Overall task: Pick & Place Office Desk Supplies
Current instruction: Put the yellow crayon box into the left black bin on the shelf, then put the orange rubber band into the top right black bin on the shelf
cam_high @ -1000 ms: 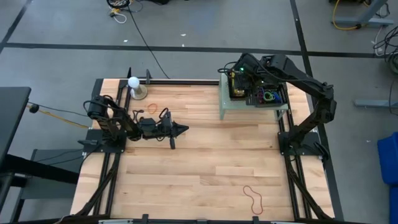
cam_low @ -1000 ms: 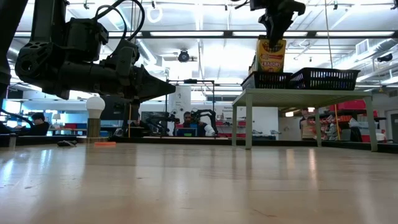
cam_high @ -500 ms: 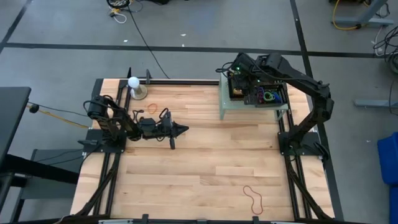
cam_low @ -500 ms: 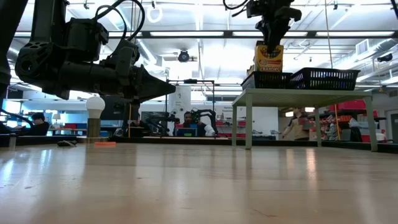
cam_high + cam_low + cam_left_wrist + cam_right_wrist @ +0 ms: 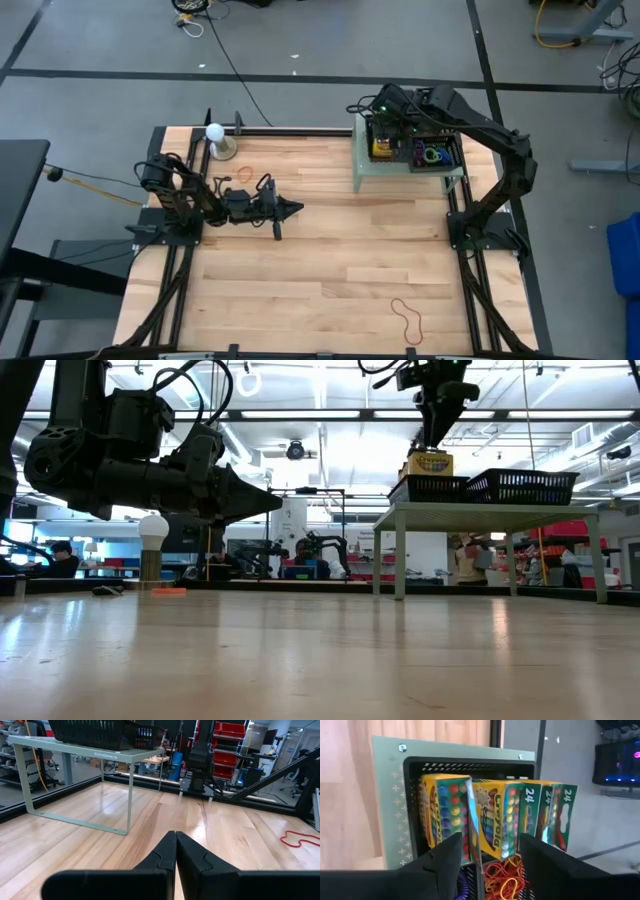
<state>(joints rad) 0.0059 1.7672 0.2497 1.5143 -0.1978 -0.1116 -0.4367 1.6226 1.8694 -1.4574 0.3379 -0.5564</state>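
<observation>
My right gripper [image 5: 490, 851] hangs open, pointing steeply down over a black basket [image 5: 470, 763] on the raised green stand [image 5: 362, 172] at the far right. Several yellow-green crayon boxes [image 5: 496, 820] stand upright in that basket. In the low view one box top [image 5: 431, 463] shows just above the rim, under the fingers [image 5: 436, 430] and apart from them. My left gripper [image 5: 292, 208] is shut and level over the table's left middle, touching nothing. An orange band [image 5: 243, 175] and a red band [image 5: 408, 318] lie on the table.
A second black basket [image 5: 433, 154] with green and purple bands sits beside the first on the stand. The white ball on its stand [image 5: 215, 133] is at the far left corner. Bare wood lies between the arms. People and desks show beyond the table.
My right gripper has opened and let go of the crayon box it held upright above the basket. The box has sunk into the basket until only its top shows over the rim. The gripper itself has barely shifted.
</observation>
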